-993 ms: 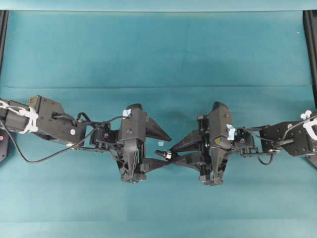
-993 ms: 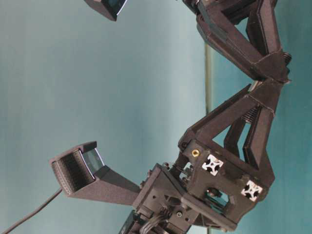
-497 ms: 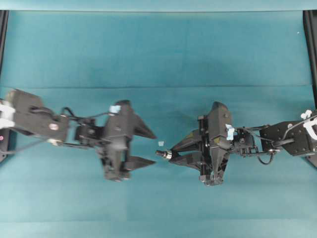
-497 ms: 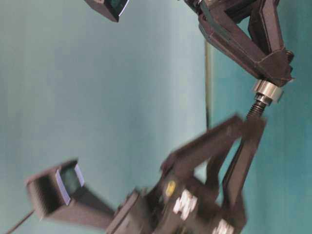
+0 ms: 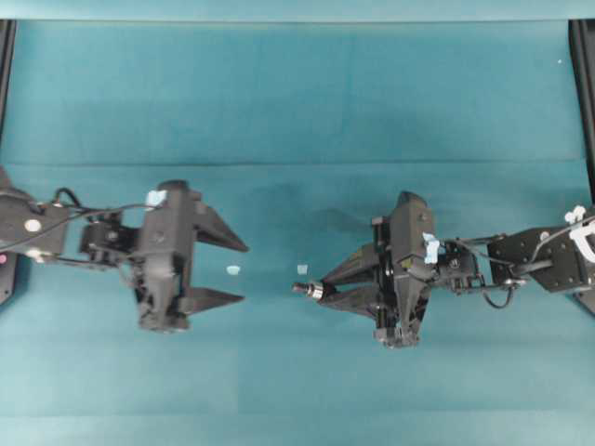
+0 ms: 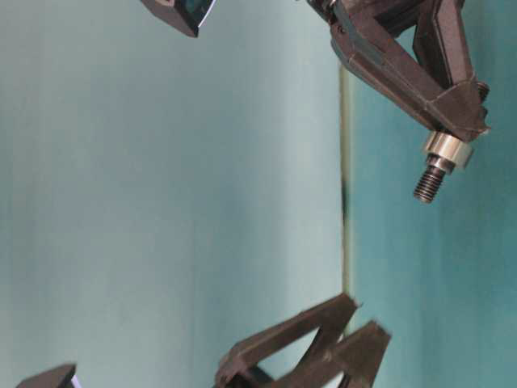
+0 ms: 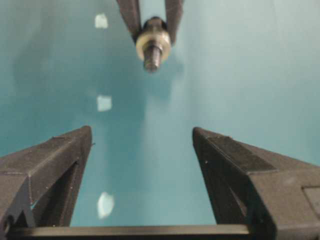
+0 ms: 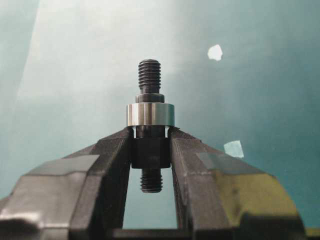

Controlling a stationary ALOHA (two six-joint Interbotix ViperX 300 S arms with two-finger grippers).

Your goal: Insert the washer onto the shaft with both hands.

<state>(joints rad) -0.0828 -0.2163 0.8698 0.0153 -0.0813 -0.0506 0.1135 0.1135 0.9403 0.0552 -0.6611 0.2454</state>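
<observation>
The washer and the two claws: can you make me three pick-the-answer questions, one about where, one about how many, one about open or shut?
1. Where is the washer?
A. on the table
B. on the shaft
C. in the left gripper

2. How many pale scraps lie between the grippers in the overhead view?
A. two
B. five
C. none

3. How is the left gripper?
A. shut on the washer
B. shut, empty
C. open, empty

Answers: 1 B, the ring circles the pin above the right gripper fingertips. 2 A, two pale bits show. 3 C, its fingers stand apart, nothing between.

Robotics lab bench: teal cloth (image 5: 297, 93) over the table, black frame rails (image 5: 584, 93) at its edges, two cabled arms.
</observation>
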